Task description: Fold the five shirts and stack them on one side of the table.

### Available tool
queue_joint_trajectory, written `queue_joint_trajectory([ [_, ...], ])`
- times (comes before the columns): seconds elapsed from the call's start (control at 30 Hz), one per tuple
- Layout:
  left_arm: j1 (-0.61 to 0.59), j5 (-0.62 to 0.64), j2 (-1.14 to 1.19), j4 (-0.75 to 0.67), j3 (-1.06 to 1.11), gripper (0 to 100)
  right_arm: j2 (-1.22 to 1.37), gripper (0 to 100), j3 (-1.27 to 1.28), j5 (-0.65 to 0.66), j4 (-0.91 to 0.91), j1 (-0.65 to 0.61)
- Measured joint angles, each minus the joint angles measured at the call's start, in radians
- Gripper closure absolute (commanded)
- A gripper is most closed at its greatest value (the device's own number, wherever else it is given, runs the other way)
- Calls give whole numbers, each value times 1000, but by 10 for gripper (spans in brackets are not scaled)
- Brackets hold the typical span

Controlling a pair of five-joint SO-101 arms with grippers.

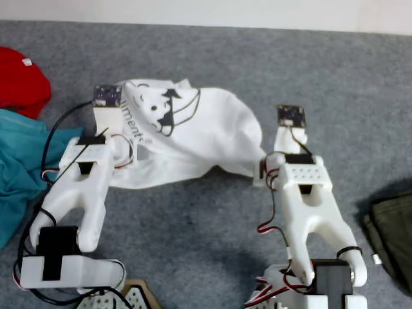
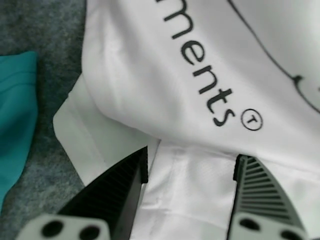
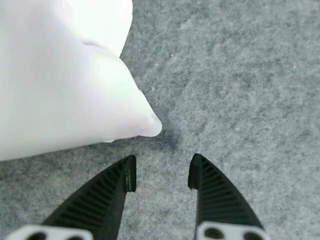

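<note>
A white shirt with black print lies crumpled in the middle of the grey table. In the high view the left arm stands over the shirt's left part. My left gripper is open, its fingers spread just above a folded white edge of the white shirt below the lettering. The right arm stands at the shirt's right end. My right gripper is open above bare grey surface, a short way off a rounded corner of the white shirt, with nothing between its fingers.
A red shirt lies at the far left and a teal shirt below it, close to the left arm. That teal shirt lies apart from the white one. A dark olive shirt lies at the right edge. Bare grey surface lies between the arms.
</note>
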Motion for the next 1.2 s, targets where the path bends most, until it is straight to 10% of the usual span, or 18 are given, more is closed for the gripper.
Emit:
queue_joint_trajectory([
  [0.5,3,0,195,-37,-141,932,0,821,0,0,0,0],
  [1.2,5,2,149,49,-141,891,0,821,0,0,0,0],
])
